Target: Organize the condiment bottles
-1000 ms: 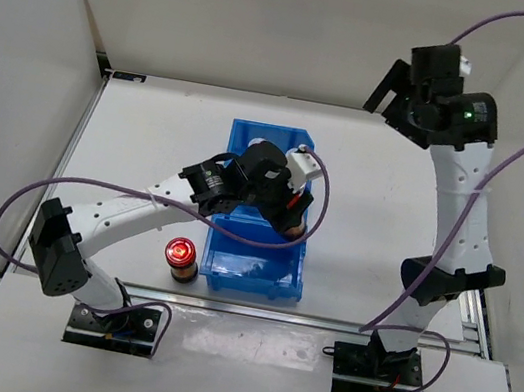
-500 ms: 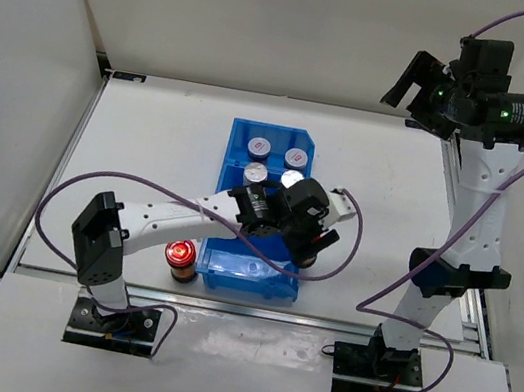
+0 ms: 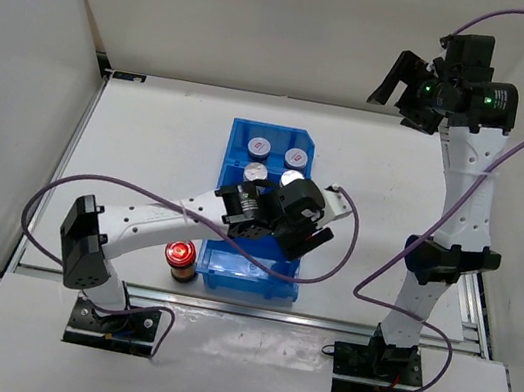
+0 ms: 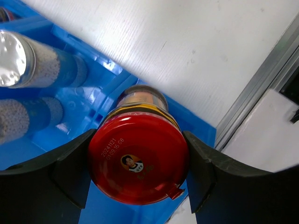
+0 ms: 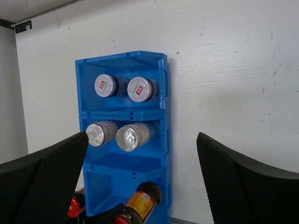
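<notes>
My left gripper [image 3: 296, 239] is shut on a red-capped jar [image 4: 138, 160] with a dark body and yellow label. It holds the jar tilted over the near compartment of the blue bin [image 3: 236, 131], close to its right wall; the jar also shows in the right wrist view [image 5: 142, 201]. A second red-capped jar [image 3: 179, 255] stands on the table left of the bin. Two silver-capped jars with marked caps [image 3: 259, 145] [image 3: 296, 156] sit in the far compartment, and two plain ones [image 3: 257, 172] [image 3: 291, 179] in the middle. My right gripper [image 3: 399, 84] is open and empty, high at the back right.
The bin [image 5: 161, 116] lies lengthwise in the table's middle. White walls close the left, back and right sides. A metal rail [image 3: 223, 302] runs along the table's near edge. The left arm's purple cable [image 3: 338, 255] loops right of the bin.
My left gripper has carried the red-capped jar a little way toward the bin's near right corner, uncovering the silver-capped jars. The right arm has shifted about at the back right, staying open.
</notes>
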You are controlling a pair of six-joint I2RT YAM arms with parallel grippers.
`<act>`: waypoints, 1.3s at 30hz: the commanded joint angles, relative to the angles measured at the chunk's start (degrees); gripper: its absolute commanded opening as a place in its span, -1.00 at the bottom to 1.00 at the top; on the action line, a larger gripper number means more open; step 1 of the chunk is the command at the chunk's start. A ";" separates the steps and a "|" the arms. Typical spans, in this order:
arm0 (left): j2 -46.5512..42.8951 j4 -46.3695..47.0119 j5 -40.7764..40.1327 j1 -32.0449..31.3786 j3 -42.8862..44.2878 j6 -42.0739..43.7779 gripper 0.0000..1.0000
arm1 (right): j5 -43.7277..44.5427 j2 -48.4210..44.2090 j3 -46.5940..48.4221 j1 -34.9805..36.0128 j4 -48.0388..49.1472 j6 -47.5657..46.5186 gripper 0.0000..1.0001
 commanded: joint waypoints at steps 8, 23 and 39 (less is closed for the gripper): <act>-9.67 14.07 3.27 4.82 -15.79 -3.16 -0.79 | -0.81 -2.01 0.06 -0.02 -15.41 -0.50 1.00; -6.33 17.96 4.86 5.35 -17.73 -1.40 0.57 | -3.71 -3.68 -3.90 -0.02 -15.41 0.56 1.00; -21.76 -17.87 -26.44 6.50 -9.18 -24.05 1.00 | -5.99 -6.22 -11.36 -0.02 -12.78 1.09 1.00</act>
